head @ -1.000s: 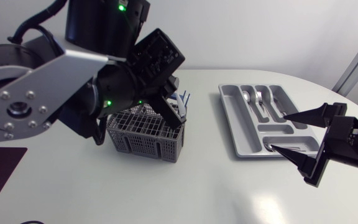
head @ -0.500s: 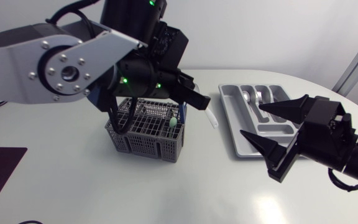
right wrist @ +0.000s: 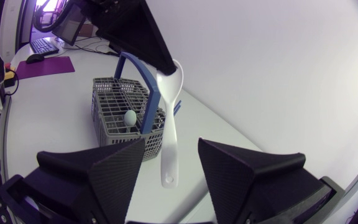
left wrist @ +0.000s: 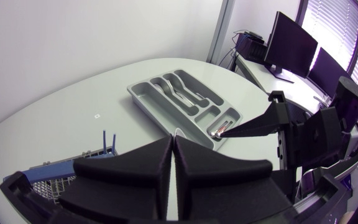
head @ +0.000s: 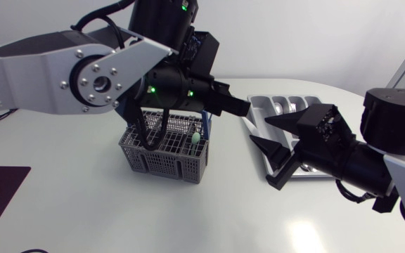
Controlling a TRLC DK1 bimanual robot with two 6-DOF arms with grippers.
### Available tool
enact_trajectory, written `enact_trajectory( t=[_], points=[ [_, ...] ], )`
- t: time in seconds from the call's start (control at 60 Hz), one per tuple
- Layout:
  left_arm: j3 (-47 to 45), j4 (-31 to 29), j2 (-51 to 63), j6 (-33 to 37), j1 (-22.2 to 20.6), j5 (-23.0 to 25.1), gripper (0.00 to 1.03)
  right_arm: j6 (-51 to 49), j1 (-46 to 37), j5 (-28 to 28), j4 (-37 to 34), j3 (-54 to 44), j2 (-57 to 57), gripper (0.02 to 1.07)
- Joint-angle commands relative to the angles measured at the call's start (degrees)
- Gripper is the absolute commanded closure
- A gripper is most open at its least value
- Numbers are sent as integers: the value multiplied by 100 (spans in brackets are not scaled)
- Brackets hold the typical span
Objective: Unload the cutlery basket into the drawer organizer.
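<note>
Tabletop [head: 83, 204] unloading looks partway: organizer [left wrist: 148, 102] part-filled, basket [head: 164, 158] unemptied; left end effector [left wrist: 173, 139] grasps a spoon [right wrist: 168, 118], right end effector [head: 260, 131] open around its tip.

The left arm [head: 62, 70] extends past centre, and the left gripper [head: 239, 107] has its fingers clamped together on a white spoon [right wrist: 167, 124]. The right gripper [head: 260, 131] points toward it, with fingers spread wide apart.

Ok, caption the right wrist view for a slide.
Left tool holds a white spoon ahead of the open right tool, cutlery basket behind.
</note>
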Motion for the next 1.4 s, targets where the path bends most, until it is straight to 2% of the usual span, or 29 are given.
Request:
enact_trajectory(
  t=[0.0, 0.05, 0.233, 0.3, 0.467, 0.583, 0.7, 0.75, 0.833, 0.917, 1.383],
  points=[
    [132, 73, 157, -168, 19, 59, 100, 171, 31, 62, 161, 207, 196, 53],
    [141, 82, 184, -168, 10, 77, 100, 180, 31, 71, 196, 243, 257, 57],
    [176, 108, 228, -185, -34, 112, 100, 197, 75, 71, 258, 348, 486, 57],
    [202, 108, 237, -185, -51, 130, 100, 189, 75, 80, 276, 374, 547, 62],
    [202, 108, 254, -185, -95, 139, 100, 189, 75, 98, 302, 410, 591, 63],
    [176, 108, 254, -185, -113, 139, 100, 189, 110, 133, 302, 480, 662, 71],
    [150, 108, 254, -185, -139, 139, 100, 197, 189, 177, 311, 515, 732, 72],
    [150, 108, 254, -194, -148, 139, 100, 189, 215, 185, 311, 524, 758, 79],
    [141, 108, 245, -203, -157, 139, 100, 197, 259, 212, 302, 515, 776, 81],
    [141, 108, 245, -212, -166, 139, 100, 189, 312, 238, 284, 506, 776, 88],
    [150, 108, 228, -273, -201, 156, 100, 153, 374, 229, 100, 497, 829, 101]
  ],
)
